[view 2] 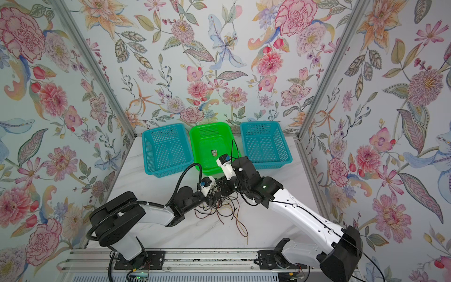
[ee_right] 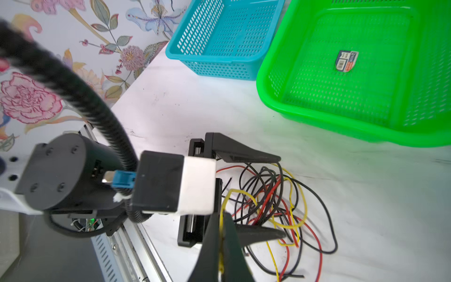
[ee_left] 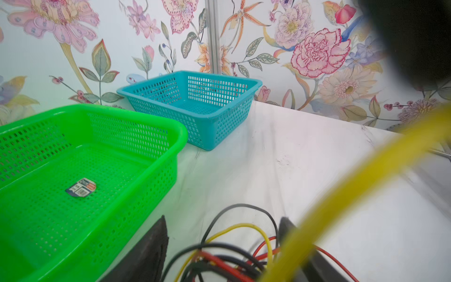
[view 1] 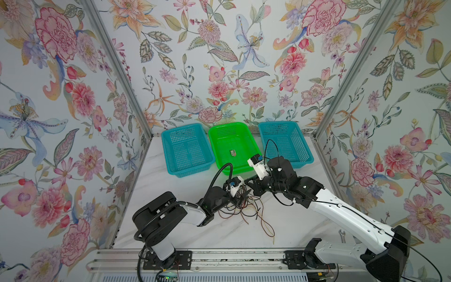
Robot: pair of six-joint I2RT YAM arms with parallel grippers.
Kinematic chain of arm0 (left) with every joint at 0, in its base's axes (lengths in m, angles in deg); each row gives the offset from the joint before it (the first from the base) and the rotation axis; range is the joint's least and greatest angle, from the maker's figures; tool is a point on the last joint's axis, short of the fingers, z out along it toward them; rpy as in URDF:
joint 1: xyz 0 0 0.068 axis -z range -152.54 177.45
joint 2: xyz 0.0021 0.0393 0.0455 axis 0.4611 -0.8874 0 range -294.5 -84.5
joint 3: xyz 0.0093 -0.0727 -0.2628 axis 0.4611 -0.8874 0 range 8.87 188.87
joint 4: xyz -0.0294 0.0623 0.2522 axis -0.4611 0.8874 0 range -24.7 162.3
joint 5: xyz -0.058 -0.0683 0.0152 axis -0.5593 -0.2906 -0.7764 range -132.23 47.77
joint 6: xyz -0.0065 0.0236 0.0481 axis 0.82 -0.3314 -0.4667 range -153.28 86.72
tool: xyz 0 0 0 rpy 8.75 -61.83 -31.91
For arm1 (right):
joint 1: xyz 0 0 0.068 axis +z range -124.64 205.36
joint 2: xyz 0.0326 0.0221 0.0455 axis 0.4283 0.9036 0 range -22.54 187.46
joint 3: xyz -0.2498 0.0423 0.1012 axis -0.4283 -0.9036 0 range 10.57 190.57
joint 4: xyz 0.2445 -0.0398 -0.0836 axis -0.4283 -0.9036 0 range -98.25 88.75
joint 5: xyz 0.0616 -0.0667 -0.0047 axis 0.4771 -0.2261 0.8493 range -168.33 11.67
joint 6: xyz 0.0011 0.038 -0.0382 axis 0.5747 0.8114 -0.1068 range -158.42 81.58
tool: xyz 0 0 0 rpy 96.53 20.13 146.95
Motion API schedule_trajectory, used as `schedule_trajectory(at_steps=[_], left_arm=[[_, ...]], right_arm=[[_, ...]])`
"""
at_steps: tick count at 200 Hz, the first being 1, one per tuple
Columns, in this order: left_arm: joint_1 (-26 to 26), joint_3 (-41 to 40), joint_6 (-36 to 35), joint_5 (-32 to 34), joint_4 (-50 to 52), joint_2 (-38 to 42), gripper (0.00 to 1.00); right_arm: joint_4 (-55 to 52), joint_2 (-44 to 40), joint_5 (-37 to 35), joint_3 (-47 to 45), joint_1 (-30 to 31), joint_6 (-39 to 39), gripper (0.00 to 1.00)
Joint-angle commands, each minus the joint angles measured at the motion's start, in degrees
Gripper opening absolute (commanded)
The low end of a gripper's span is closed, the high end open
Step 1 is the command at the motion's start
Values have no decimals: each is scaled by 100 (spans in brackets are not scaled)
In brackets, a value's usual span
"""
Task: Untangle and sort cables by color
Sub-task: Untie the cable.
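The cables (view 1: 244, 207) are a tangle of thin black, red and yellow wires on the white table in front of the baskets, seen in both top views (view 2: 219, 207). My left gripper (ee_left: 223, 218) is open, its two black fingers (ee_right: 244, 153) straddling the tangle on the table. Just beside it, my right gripper (ee_right: 220, 219) is shut on one yellow cable (ee_right: 229, 195), which loops from its jaws into the pile. That same yellow cable (ee_left: 353, 185) crosses the left wrist view as a blurred strand.
Three baskets stand at the back of the table: a teal basket (view 1: 168, 156), a green basket (view 1: 253, 144) holding only a sticker (view 1: 233, 153), and another teal basket (view 1: 305, 151). A small wrench (view 1: 342, 235) lies near the table's right edge.
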Motion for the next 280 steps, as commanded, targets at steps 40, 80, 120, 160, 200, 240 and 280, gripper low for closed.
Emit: schedule_trajectory(at_steps=[40, 80, 120, 160, 200, 240, 280], left_arm=[[54, 65, 8, -254, -244, -453, 42], [54, -40, 32, -304, -324, -623, 30], [45, -92, 29, -467, -260, -786, 11], [47, -311, 86, -494, -463, -867, 9], [45, -470, 135, -530, -571, -921, 9], [46, -667, 170, -542, -700, -953, 8], [46, -796, 267, -617, -914, -1073, 8]], right_arm=[[-411, -161, 485, 1197, -240, -137, 0], [-672, -83, 546, 1932, -413, -241, 0], [-778, -34, 496, 2711, -588, -284, 0], [-816, 152, 373, 3665, -895, -302, 0], [-810, 452, 270, 4668, -1144, -304, 0], [-809, 866, 45, 5692, -1368, -315, 0], [-647, 1306, 297, 6443, -1606, 34, 0]])
